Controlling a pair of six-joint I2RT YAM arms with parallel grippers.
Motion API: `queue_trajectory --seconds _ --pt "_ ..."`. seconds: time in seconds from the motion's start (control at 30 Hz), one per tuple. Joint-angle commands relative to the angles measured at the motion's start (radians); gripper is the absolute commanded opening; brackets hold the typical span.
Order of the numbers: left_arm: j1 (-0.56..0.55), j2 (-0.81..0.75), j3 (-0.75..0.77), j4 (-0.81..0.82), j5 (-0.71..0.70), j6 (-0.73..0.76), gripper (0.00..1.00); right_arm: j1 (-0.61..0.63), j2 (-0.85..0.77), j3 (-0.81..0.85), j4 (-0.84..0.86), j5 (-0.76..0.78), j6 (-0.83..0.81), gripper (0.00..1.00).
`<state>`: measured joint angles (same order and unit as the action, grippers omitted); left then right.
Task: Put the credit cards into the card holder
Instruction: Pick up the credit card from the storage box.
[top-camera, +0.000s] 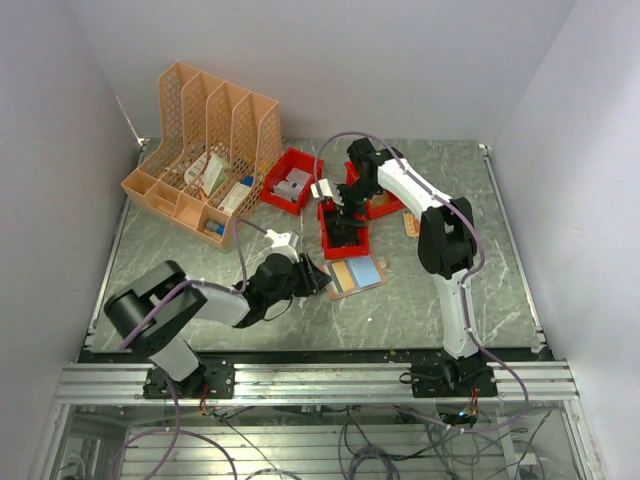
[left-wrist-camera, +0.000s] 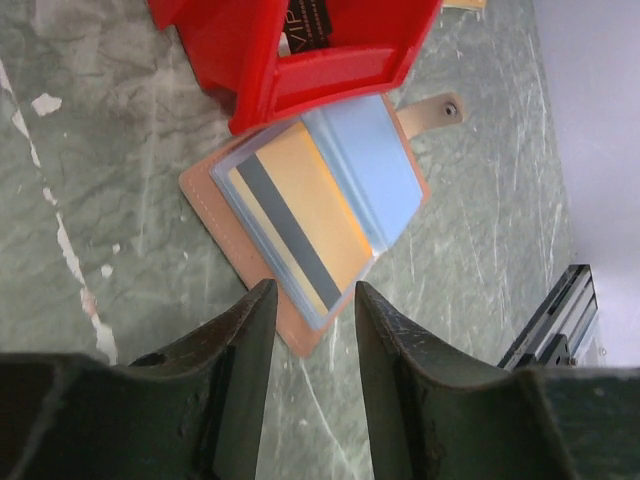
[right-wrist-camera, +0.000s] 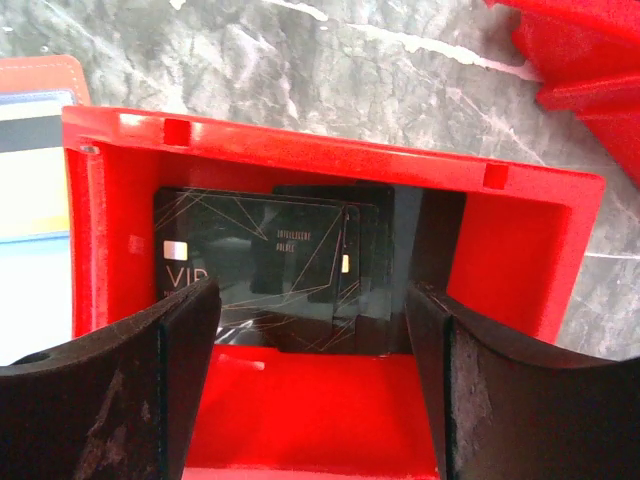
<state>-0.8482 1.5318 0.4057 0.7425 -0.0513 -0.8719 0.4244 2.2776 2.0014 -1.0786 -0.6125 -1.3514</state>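
table (top-camera: 400, 305): marbled green | on it: card holder (top-camera: 356, 273), red bins (top-camera: 274, 192), orange rack (top-camera: 192, 108)

White walls (top-camera: 330, 60) enclose a green marbled table (top-camera: 500, 290) under even light.

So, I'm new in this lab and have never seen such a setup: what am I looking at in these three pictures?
Two robot arms are bolted to the near edge of a table. One picture looks down from above; the other two come from cameras on each wrist. The left tool hovers, fingers apart, at the open pink card holder, whose clear sleeves show an orange card. The right tool stands open over a red bin of black cards. An orange file rack stands behind. Neither tool seems to hold anything.
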Motion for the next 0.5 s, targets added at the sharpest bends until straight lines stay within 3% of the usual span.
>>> queue_trajectory --seconds 0.0,0.47 --pt "0.026 0.117 0.059 0.139 0.059 -0.002 0.47 -0.004 0.045 0.068 -0.028 0.021 0.005 0.76" --pt "0.072 0.298 0.160 0.237 0.129 -0.032 0.46 -0.003 0.105 0.068 -0.087 0.026 0.079 0.71"
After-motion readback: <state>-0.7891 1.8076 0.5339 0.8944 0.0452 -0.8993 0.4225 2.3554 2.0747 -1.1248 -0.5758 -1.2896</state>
